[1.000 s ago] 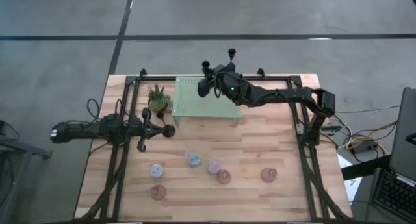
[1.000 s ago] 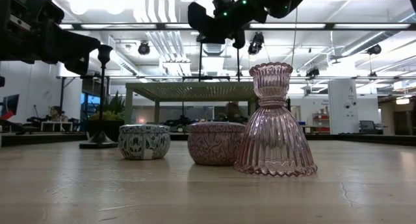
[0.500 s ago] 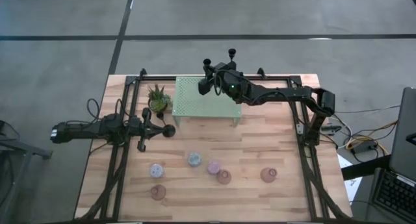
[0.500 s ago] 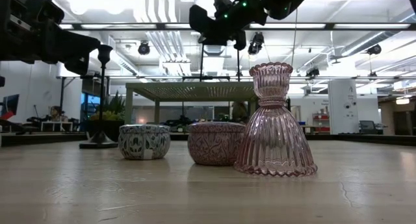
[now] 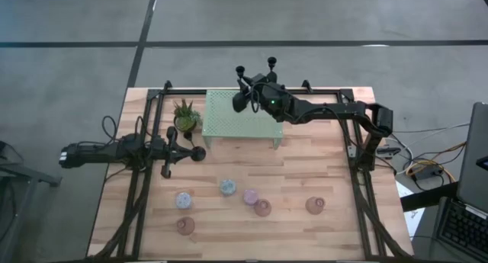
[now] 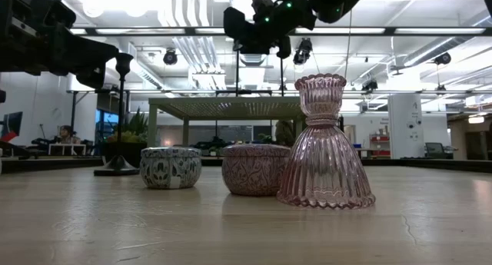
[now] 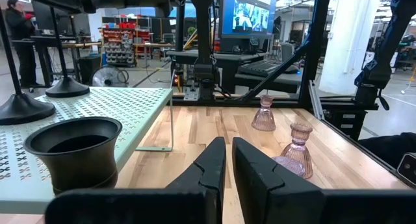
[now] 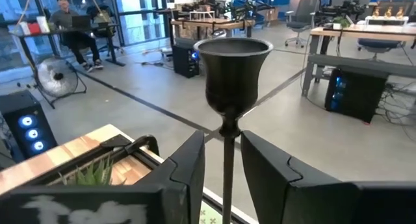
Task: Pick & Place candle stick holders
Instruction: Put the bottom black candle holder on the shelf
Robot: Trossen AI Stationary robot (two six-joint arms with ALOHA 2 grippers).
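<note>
My right gripper [image 5: 245, 86] has let go of a tall black candlestick [image 8: 231, 100], fingers parted around its thin stem. The candlestick's long axis is vertical, cup end up, over the far middle part of the mint-green perforated shelf [image 5: 242, 120], at about 12 o'clock on the table [image 5: 305, 164]. Its base rests on the shelf. A second black candlestick [image 5: 271, 64] stands upright near the shelf's far edge, just beside my right wrist.

My left gripper [image 5: 169, 150] waits at 9 o'clock, its fingers [image 7: 211, 162] nearly together with a thin gap, holding nothing. A third black candlestick [image 6: 120, 115] stands upright beside it, round base [image 5: 197, 152] on the table.

The short holders sit along the near side, at 5 to 7 o'clock: a pale blue patterned cup [image 5: 227, 187], a pink patterned cup [image 5: 250, 196], a ribbed pink glass holder [image 5: 262, 208], another [image 5: 315, 206] toward 4 o'clock, a lavender cup [image 5: 183, 200] and a pink holder [image 5: 185, 226] nearest the near edge. All stand upright, openings up.

Open boards lie between the shelf's near edge and this row. The potted green plant [image 5: 184, 115] stands just beside the shelf's left edge. No writing is legible on any item.
</note>
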